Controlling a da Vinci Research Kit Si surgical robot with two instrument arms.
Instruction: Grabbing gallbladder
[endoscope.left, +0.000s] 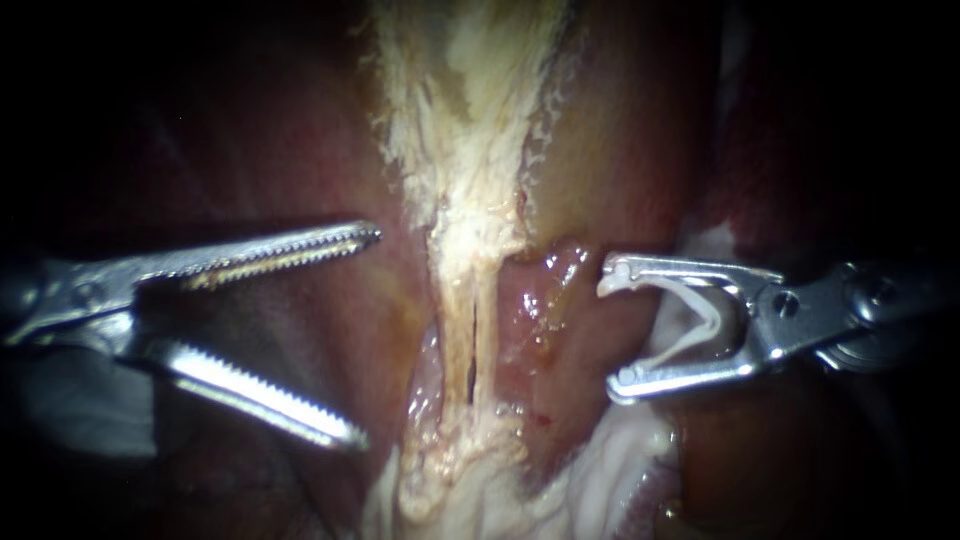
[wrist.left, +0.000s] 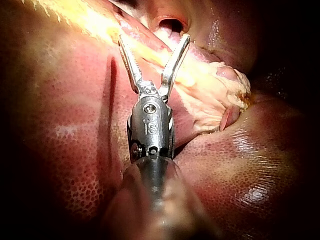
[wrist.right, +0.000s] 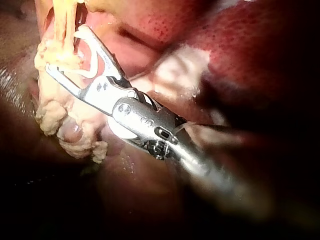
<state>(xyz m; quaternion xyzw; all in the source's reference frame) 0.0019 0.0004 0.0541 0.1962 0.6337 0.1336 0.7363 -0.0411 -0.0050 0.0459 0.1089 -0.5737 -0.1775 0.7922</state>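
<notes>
1. Pale yellow-white, frayed gallbladder (endoscope.left: 470, 90) at 12 o'clock in the endoscope view, touched by neither instrument.
2. Narrows toward the centre into two thin strands (endoscope.left: 455, 320) with a dark slit between them, then widens into a lumpy white clump (endoscope.left: 440, 470) at 6 o'clock.
3. Glistening pink tissue (endoscope.left: 540, 300) just to the 3 o'clock side of the strands.
4. Dark red liver (endoscope.left: 300, 150) on both flanks.
5. At 9 o'clock, left instrument (endoscope.left: 365, 337): toothed jaws spread wide, gripping nothing, tips near the strands but apart from them.
6. At 3 o'clock, right instrument (endoscope.left: 610, 330): jaws wide apart yet carrying a white clip (endoscope.left: 700, 320) seated between them and touching both; tips beside the pink tissue, contact impossible to tell.
7. Right wrist view: same clip-bearing jaws, clump just ahead of and under them.
</notes>
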